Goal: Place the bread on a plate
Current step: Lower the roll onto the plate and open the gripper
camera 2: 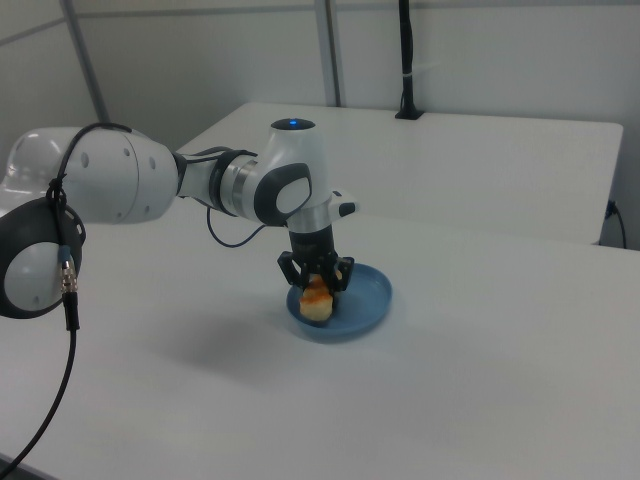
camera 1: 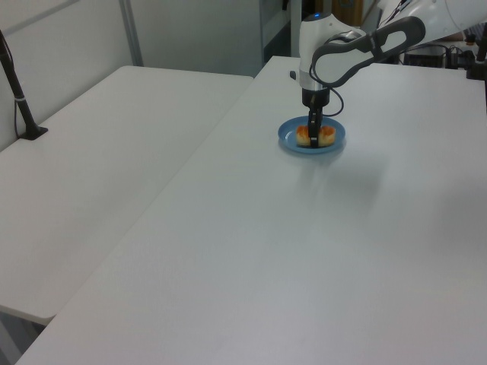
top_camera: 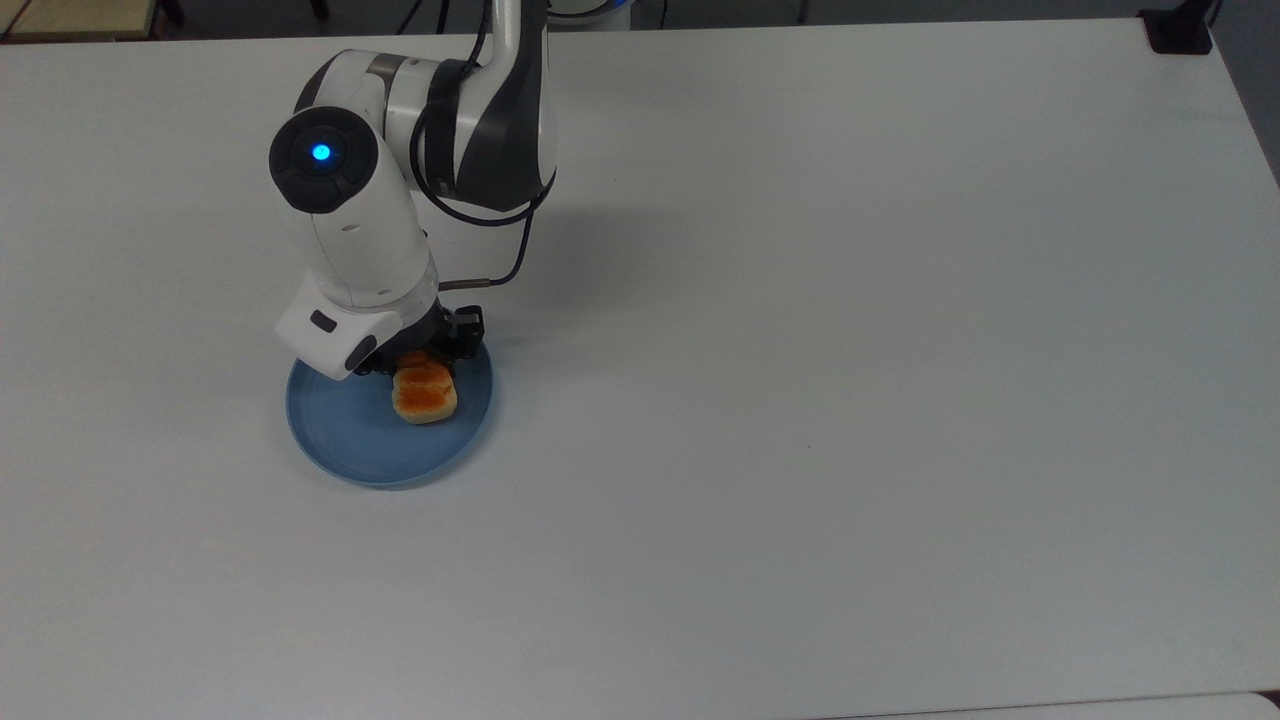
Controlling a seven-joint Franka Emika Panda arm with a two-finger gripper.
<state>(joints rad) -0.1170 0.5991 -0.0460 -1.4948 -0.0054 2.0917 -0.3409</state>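
The small oblong bread, with its lumpy orange-brown glazed top and pale cream sides, sits low over the round, shallow light-blue glossy plate, toward the plate's rim on the side nearest the arm. In the right view its underside looks down on, or all but on, the plate's floor. The black two-finger claw of the white arm pinches the bread across its narrow width at the middle, so an end juts free on either side of the fingers. That grip probably suits a straight vertical set-down (a short loaf held across its short side has little room to twist). The plate lies flat on the white bench, and the wrist stands nearly upright above it. My reading is that only the release and a clean lift remain.
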